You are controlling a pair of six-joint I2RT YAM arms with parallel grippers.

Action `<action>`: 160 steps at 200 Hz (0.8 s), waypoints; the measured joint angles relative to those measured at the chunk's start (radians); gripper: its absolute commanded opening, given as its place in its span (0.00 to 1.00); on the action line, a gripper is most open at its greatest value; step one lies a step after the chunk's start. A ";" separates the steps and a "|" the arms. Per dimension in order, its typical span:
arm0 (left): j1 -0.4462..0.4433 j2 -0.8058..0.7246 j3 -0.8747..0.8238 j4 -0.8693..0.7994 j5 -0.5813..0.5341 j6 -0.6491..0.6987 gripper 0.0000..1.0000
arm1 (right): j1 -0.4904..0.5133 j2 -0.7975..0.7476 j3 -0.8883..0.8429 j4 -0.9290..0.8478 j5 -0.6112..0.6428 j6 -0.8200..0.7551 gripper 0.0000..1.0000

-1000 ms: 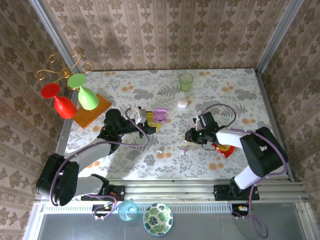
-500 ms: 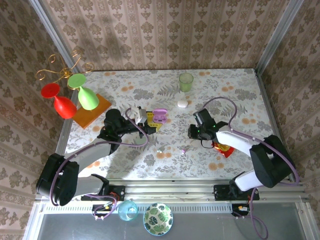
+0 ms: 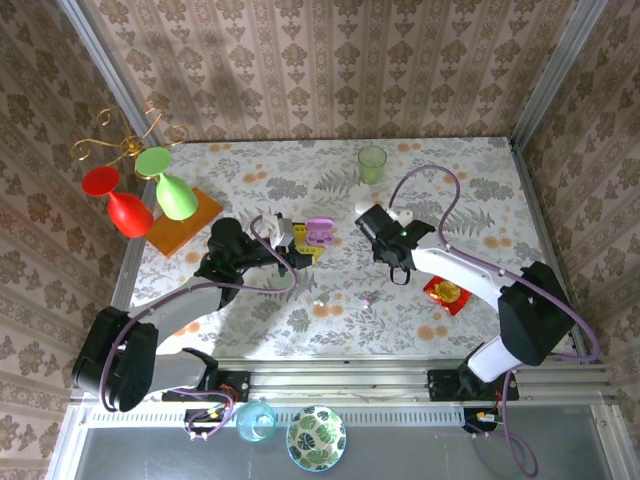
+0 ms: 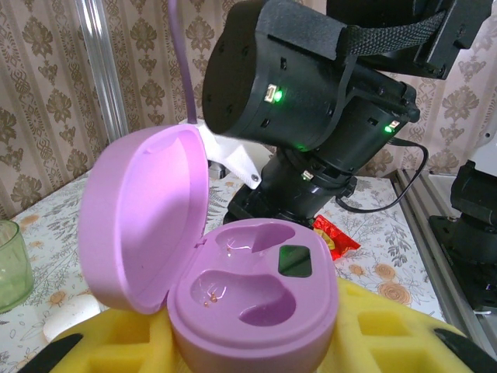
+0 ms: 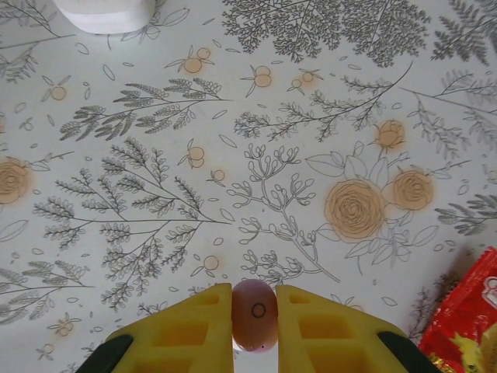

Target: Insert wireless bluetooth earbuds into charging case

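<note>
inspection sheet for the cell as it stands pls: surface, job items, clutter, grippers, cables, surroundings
Surface: floral-print table, no spills seen.
Job's things: purple case open, both wells empty; lilac-pink earbud pinched between yellow pads; white earbud and purple earbud loose on the table; white case lying on the table.
Clutter: green cup, red snack packet, orange board.
Grippers: left gripper shut on the purple case; right gripper shut on the lilac-pink earbud.
Cables: purple cables loop over both arms, no snag seen.
Surroundings: patterned walls; red and green glasses on a gold rack.
</note>
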 measured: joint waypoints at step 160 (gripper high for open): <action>0.000 -0.011 -0.008 -0.001 -0.013 0.023 0.24 | 0.024 0.173 0.240 -0.256 0.055 -0.002 0.14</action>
